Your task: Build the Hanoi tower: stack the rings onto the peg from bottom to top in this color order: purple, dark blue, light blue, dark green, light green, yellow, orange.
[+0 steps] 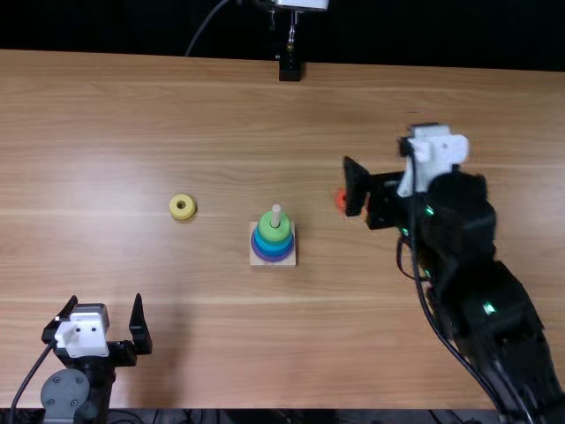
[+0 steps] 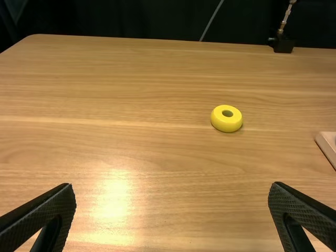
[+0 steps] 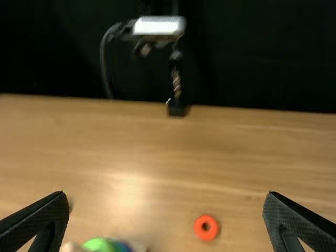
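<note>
Right wrist view: right gripper (image 3: 166,194) spread apart, orange ring (image 3: 199,228) near; left gripper (image 2: 172,185) also apart. Risk: orange, being handier, stacked before yellow ring (image 2: 227,125), wrong order.

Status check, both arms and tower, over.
Left jaws open, empty. Right jaws open near orange ring. Tower topped light green; yellow ring also on table. Nothing blocking peg.
</note>
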Controlling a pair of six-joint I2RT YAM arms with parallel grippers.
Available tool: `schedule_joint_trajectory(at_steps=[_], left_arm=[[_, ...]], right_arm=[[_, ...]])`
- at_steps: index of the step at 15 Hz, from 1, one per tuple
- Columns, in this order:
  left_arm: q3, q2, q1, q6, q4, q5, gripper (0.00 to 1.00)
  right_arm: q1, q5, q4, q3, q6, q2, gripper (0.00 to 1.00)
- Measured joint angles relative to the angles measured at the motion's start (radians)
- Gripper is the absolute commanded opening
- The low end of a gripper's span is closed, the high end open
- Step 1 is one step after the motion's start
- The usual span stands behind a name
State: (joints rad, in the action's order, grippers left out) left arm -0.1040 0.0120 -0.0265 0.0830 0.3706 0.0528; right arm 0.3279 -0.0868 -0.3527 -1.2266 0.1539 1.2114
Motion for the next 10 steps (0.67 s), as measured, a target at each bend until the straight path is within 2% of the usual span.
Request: schedule_joint_trajectory(at_steps=[2, 5, 8, 10], left_arm=[[0.000, 0.000, 0.000, 0.000, 0.000, 0.001, 1.00], [0.000, 0.000, 0.000, 0.000, 0.000, 0.000, 1.00], [0.000, 0.000, 0.000, 0.000, 0.000, 0.000, 1.00], [0.000, 0.000, 0.000, 0.000, 0.000, 0.001, 1.00]], right_arm=[[-0.111, 0.000, 0.129, 0.161, 0.000, -0.142, 1.00], [-0.271, 0.000, 0.167, 0.343, 0.002, -0.321, 1.00], [-0.309, -0.001, 0.166, 0.500, 0.001, -0.479, 1.00], [-0.333, 0.010, 0.167, 0.560, 0.001, -0.615, 1.00]])
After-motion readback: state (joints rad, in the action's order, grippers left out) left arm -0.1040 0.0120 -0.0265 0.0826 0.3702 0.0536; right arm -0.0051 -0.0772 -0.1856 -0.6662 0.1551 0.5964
